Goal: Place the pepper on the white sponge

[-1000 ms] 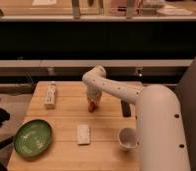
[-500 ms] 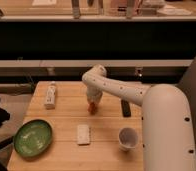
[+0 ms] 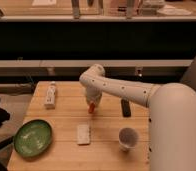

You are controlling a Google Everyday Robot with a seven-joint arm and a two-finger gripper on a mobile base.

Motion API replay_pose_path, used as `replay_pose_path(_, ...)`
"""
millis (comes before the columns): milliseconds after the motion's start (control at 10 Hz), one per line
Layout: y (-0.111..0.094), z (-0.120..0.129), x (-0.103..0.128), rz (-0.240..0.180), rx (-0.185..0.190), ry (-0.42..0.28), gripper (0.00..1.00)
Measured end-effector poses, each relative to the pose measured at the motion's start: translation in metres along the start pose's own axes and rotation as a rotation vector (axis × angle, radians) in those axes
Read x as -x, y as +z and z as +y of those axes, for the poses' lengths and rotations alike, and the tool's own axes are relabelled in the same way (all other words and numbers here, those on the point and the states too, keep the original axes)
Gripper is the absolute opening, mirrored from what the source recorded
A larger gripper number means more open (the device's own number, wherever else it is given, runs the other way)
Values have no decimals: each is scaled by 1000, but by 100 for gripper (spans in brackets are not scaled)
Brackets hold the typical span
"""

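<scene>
Pincer (image 3: 92, 106) nudged forward, small orange-red pepper (image 3: 91, 108) held.

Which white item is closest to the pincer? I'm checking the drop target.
The white sponge, flat just below the pincer holding the pepper; the cup and white bar sit farther.

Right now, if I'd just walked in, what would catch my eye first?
The big white arm, reaching in from the right, its gripper over the middle of the wooden table with the orange-red pepper at its tip. The white sponge lies just below, and a green plate sits front left.
</scene>
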Motion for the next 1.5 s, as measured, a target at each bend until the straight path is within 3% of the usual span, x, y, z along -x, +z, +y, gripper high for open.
replay_pose_path(1000, 5, 21, 64, 10, 13, -138, 0)
replay_pose_path(1500, 9, 19, 96, 9, 11, -218, 0)
